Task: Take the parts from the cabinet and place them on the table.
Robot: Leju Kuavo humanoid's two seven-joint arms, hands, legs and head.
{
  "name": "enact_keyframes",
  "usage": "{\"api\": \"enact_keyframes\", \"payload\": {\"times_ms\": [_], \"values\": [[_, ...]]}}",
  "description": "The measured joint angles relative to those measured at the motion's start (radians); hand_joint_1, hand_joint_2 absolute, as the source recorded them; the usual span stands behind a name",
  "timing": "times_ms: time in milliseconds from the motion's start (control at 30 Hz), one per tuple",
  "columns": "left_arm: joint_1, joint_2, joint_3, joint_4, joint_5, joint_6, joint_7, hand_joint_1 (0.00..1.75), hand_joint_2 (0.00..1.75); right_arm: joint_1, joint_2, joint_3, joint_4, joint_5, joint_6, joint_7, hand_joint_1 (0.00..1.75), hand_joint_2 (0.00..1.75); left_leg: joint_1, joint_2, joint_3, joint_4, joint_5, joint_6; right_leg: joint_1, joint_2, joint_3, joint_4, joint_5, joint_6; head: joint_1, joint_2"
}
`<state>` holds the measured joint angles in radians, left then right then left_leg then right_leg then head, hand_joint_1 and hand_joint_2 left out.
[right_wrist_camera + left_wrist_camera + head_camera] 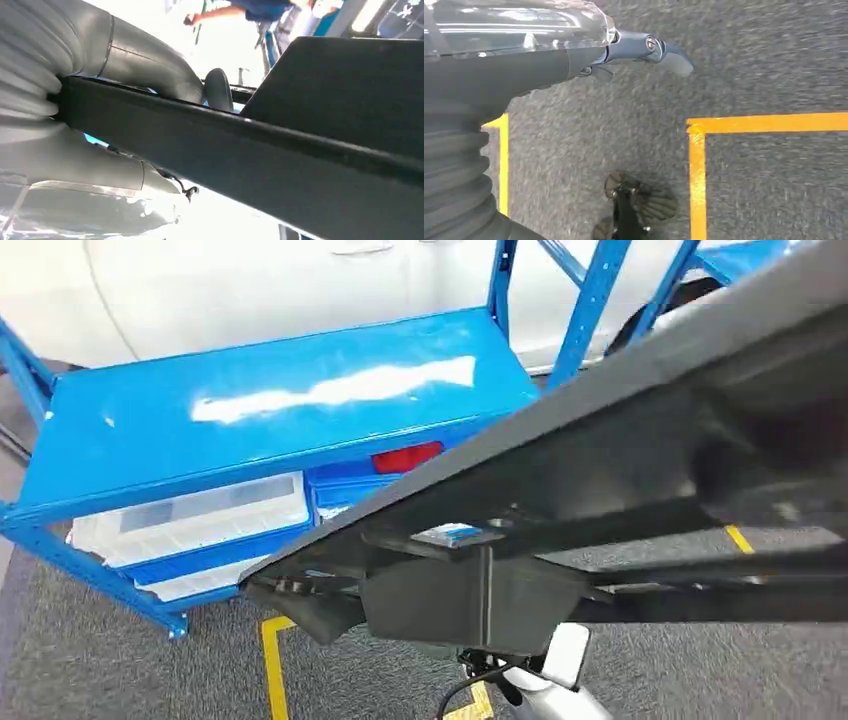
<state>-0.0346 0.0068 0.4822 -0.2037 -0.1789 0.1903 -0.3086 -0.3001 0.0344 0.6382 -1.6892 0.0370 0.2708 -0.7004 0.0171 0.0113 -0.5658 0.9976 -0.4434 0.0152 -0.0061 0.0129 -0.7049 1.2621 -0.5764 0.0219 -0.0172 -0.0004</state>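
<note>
Bright overhead light glares white across the blue shelf (pixel 270 405); the right wrist view's background is overexposed, and all views are softly blurred.

Right hand (pixel 150 75): thick grey thumb and ribbed cover clamped a long black plastic panel (pixel 280 150), holding it across the body toward 2 o'clock. Left hand (pixel 644 52): hung toward the floor, fingers loosely extended, holding nothing.

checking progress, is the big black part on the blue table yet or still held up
Held up. The black part slants in the air in front of the blue table, gripped by the right hand; the table top is bare.
</note>
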Motion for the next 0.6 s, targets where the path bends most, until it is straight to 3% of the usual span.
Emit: {"api": "enact_keyframes", "payload": {"times_ms": [33,67,100,167,200,233,333,367,400,433,467,533,567,600], "values": [[0.000,0.003,0.001,0.000,-0.005,0.007,-0.002,0.00,1.75,0.001,-0.003,0.000,-0.003,0.002,-0.003,0.000,1.75,1.75,-0.001,0.012,-0.001,0.000,0.000,0.000,0.000,-0.002,-0.028,0.057,-0.017,0.001,0.000,0.000],[0.000,0.005,0.002,0.000,-0.013,0.015,-0.005,0.00,1.75,0.002,-0.005,0.000,-0.005,0.003,-0.005,0.000,1.75,1.75,-0.001,0.023,-0.001,0.000,0.000,0.000,0.000,-0.004,-0.035,0.070,-0.009,0.000,0.000,0.000],[-0.002,0.007,0.002,0.000,-0.021,0.027,-0.010,0.00,1.75,0.003,-0.007,0.000,-0.006,0.003,-0.005,0.000,1.75,1.75,-0.001,0.034,0.000,0.000,-0.001,0.000,0.000,-0.006,-0.017,0.034,0.021,-0.002,0.000,0.000],[-0.008,0.007,0.002,0.000,-0.026,0.029,-0.027,0.00,1.75,0.002,-0.008,0.000,-0.014,0.013,-0.013,0.001,1.75,1.75,-0.004,0.052,0.004,0.000,-0.002,-0.003,0.003,-0.030,0.081,-0.151,0.108,-0.013,0.000,0.000],[-0.010,0.008,0.003,0.000,-0.028,0.021,-0.034,0.00,1.75,0.000,-0.008,0.001,-0.018,0.021,-0.021,0.002,1.75,1.75,-0.006,0.059,0.007,0.000,-0.004,-0.005,0.007,-0.065,0.125,-0.228,0.129,-0.021,0.000,0.000],[-0.010,0.009,0.005,0.000,-0.031,0.019,-0.039,0.00,1.75,-0.005,-0.008,0.002,-0.020,0.026,-0.024,0.004,1.75,1.75,-0.015,0.066,0.006,0.006,-0.008,-0.011,0.020,-0.094,0.131,-0.252,0.117,-0.030,0.000,0.000],[-0.014,0.016,0.007,0.000,-0.034,0.021,-0.046,0.00,1.75,-0.004,-0.008,0.002,-0.021,0.027,-0.029,0.007,1.75,1.75,-0.013,0.091,0.011,0.001,-0.007,-0.025,0.020,-0.055,0.122,-0.251,0.124,-0.040,0.000,0.000],[-0.016,0.016,0.007,-0.001,-0.036,0.020,-0.048,0.00,1.75,-0.005,-0.008,0.003,-0.022,0.027,-0.030,0.014,1.75,1.75,-0.013,0.101,0.015,0.001,-0.010,-0.032,0.016,-0.044,0.125,-0.259,0.130,-0.049,0.000,0.000],[-0.018,0.017,0.008,-0.001,-0.036,0.015,-0.050,0.00,1.75,-0.005,-0.008,0.005,-0.024,0.027,-0.034,0.020,1.75,1.75,-0.007,0.071,0.010,0.016,-0.026,-0.039,0.010,-0.036,0.130,-0.264,0.135,-0.053,0.000,0.000],[-0.017,0.017,0.010,-0.001,-0.037,0.008,-0.051,0.00,1.75,-0.008,-0.007,0.006,-0.024,0.026,-0.036,0.024,1.75,1.75,-0.006,0.037,-0.009,0.062,-0.062,-0.042,0.007,-0.027,0.128,-0.264,0.138,-0.058,0.000,0.000],[-0.016,0.020,0.012,-0.001,-0.043,0.002,-0.051,0.00,1.75,-0.008,-0.005,0.008,-0.024,0.025,-0.037,0.024,1.75,1.75,-0.005,0.015,-0.044,0.141,-0.105,-0.045,0.007,-0.018,0.126,-0.264,0.139,-0.060,0.000,0.000],[-0.011,0.024,0.013,-0.001,-0.048,-0.006,-0.052,0.00,1.75,-0.005,-0.005,0.009,-0.024,0.024,-0.039,0.031,1.75,1.75,-0.005,0.001,-0.115,0.296,-0.167,-0.050,0.009,0.007,0.123,-0.263,0.140,-0.062,0.000,0.000],[-0.008,0.025,0.013,-0.001,-0.052,-0.011,-0.054,0.00,1.75,-0.003,-0.005,0.009,-0.022,0.024,-0.039,0.034,1.75,1.75,-0.005,-0.001,-0.129,0.322,-0.163,-0.050,0.010,0.020,0.123,-0.263,0.140,-0.062,0.000,0.000],[-0.008,0.025,0.013,-0.001,-0.054,-0.016,-0.055,0.00,1.75,-0.003,-0.006,0.009,-0.021,0.023,-0.039,0.035,1.75,1.75,-0.005,-0.001,-0.119,0.299,-0.138,-0.048,0.010,0.033,0.125,-0.261,0.140,-0.062,0.000,0.000]]}}
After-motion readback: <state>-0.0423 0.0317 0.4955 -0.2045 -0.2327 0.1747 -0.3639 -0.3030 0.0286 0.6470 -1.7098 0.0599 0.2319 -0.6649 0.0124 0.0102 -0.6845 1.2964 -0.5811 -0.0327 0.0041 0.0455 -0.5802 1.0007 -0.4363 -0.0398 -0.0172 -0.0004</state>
